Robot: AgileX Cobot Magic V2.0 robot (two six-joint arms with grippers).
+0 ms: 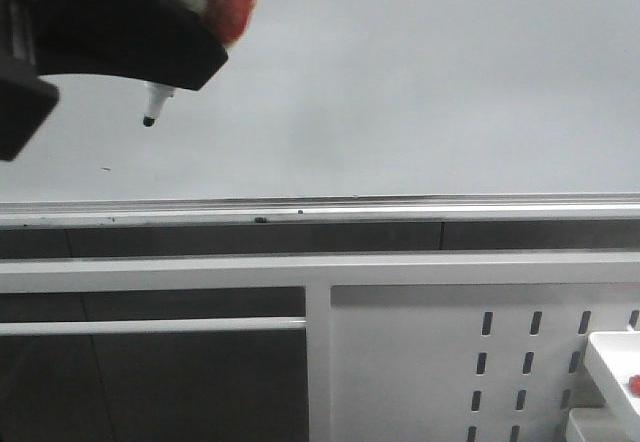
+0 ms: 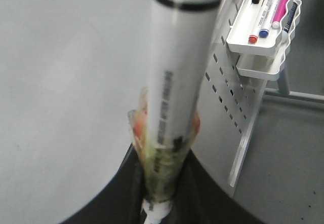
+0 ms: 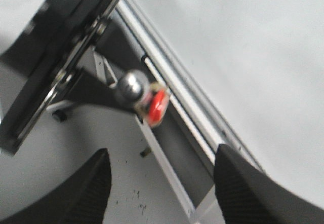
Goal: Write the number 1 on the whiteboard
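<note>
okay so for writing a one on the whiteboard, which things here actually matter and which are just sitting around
Part of the job:
whiteboard, still blank
black marker, gripped in the left pincer

Just lying about:
pen tray with spare markers
perforated panel
right pincer, open and holding nothing

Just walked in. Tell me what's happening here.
The left pincer is shut on a black-tipped marker, with its uncapped tip in front of the whiteboard. No number 1 stroke shows on the board, so the writing looks not yet done. Whether the tip touches the surface cannot be told. The right pincer is open and holds nothing. A white rack on the perforated panel holds spare markers.
</note>
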